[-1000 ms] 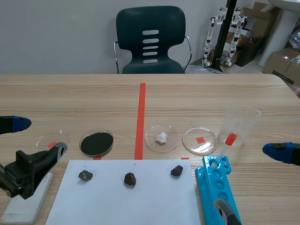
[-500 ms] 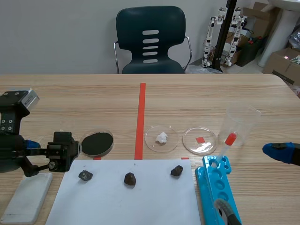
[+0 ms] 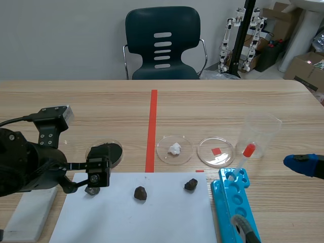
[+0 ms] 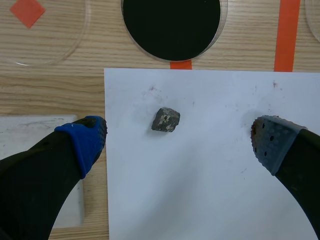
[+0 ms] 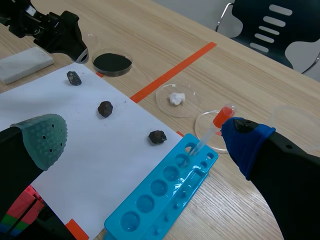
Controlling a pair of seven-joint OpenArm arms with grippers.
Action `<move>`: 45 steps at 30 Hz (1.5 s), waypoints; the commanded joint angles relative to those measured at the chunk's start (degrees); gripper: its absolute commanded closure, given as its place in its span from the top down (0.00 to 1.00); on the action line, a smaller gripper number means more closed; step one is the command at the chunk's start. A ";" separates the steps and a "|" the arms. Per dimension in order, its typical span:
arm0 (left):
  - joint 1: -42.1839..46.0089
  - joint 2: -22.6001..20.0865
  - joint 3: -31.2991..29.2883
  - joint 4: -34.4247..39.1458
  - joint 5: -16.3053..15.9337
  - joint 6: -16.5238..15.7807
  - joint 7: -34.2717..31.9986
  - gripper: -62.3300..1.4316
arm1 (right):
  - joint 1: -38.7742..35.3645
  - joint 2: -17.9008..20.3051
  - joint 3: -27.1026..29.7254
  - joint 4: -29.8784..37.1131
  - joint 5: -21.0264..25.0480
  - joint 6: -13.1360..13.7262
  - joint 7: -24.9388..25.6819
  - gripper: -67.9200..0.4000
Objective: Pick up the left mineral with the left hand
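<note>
The left mineral (image 4: pixel 166 120), a small dark grey lump, lies on the white paper (image 4: pixel 210 190). It sits between the tips of my open left gripper (image 4: pixel 177 140), a little ahead of them and touching neither pad. In the scene view the left arm (image 3: pixel 30 164) hangs over the paper's left corner and half hides the left mineral (image 3: pixel 91 191). The right wrist view shows the same mineral (image 5: pixel 74 77) lying free. My right gripper (image 5: pixel 145 140) stands open near the table's right edge, holding nothing.
Two more minerals (image 3: pixel 140 193) (image 3: pixel 191 184) lie on the paper. Behind it stand a black powder dish (image 4: pixel 171 25), a dish with a white lump (image 3: pixel 174 149) and an empty dish (image 3: pixel 216 151). A white slab (image 3: pixel 28 212), a blue well tray (image 3: pixel 235 202) and a beaker (image 3: pixel 260 134) flank the paper.
The left arm has swung in from the left edge, moving right and toward the paper, and now hangs over the left mineral. The right gripper has not moved.
</note>
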 commanded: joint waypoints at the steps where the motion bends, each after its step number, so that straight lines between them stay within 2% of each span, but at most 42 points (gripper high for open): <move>1: -1.36 -0.26 0.76 1.03 0.04 1.51 0.37 0.98 | 0.02 0.00 0.04 0.68 0.61 0.02 0.83 0.96; 6: -4.22 1.44 2.78 0.90 0.26 5.97 4.11 0.98 | 0.02 0.00 0.04 0.68 0.61 0.02 0.83 0.96; 9: -5.84 2.67 3.37 0.09 2.38 7.58 7.96 0.98 | 0.02 0.00 0.04 0.68 0.61 0.02 0.85 0.96; 13: -7.96 4.15 3.67 -3.72 4.85 7.56 13.20 0.98 | 0.02 0.00 0.04 0.68 0.61 0.02 0.83 0.96; 26: -12.83 7.15 6.78 -14.27 6.12 7.48 14.03 0.98 | 0.02 0.00 0.04 0.68 0.59 0.02 0.83 0.96; 34: -14.64 8.96 6.78 -19.82 6.34 6.10 14.21 0.98 | 0.02 0.00 0.04 0.68 0.61 0.02 0.83 0.96; 37: -14.84 9.22 6.78 -20.35 6.40 4.90 14.16 0.98 | 0.02 0.00 0.04 0.68 0.61 0.02 0.81 0.96; 42: -14.84 9.22 6.88 -20.39 7.15 4.85 14.16 0.98 | 0.02 0.00 0.04 0.68 0.61 0.02 0.83 0.96; 45: -14.86 9.25 6.88 -20.39 7.41 3.41 14.16 0.89 | 0.02 0.00 0.04 0.68 0.61 0.02 0.83 0.96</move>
